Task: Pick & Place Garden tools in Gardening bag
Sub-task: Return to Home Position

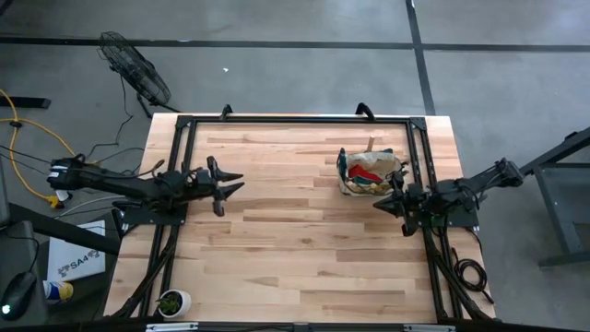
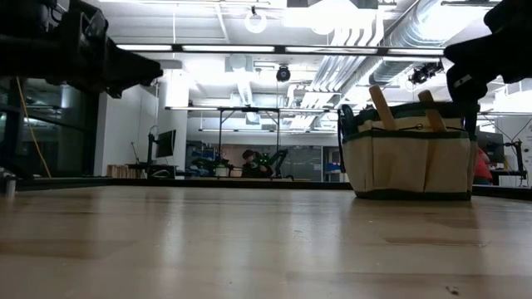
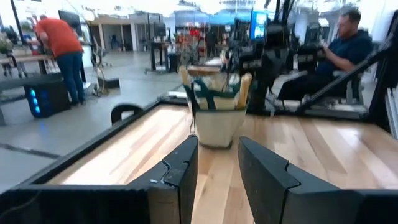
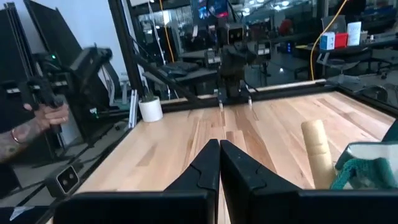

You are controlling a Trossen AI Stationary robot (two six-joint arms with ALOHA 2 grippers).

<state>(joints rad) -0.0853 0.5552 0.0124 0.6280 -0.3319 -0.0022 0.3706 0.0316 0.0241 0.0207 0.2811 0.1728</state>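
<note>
The beige gardening bag (image 1: 369, 173) with dark green trim stands upright on the table at the far right. It also shows in the low view (image 2: 407, 158) and the left wrist view (image 3: 217, 118). Wooden tool handles (image 2: 382, 106) and a red item (image 1: 365, 171) stick out of its top. One wooden handle (image 4: 317, 152) shows in the right wrist view. My left gripper (image 1: 230, 183) hangs open and empty above the table's left part, pointing toward the bag. My right gripper (image 1: 383, 203) is shut and empty, just on the near side of the bag.
A black frame rail (image 1: 295, 120) runs round the table. A small white pot (image 1: 172, 302) stands at the near left corner. Bare wood (image 1: 304, 249) lies between the arms and toward the near edge. A person's hand (image 4: 50, 112) holds a device beyond the table's near side.
</note>
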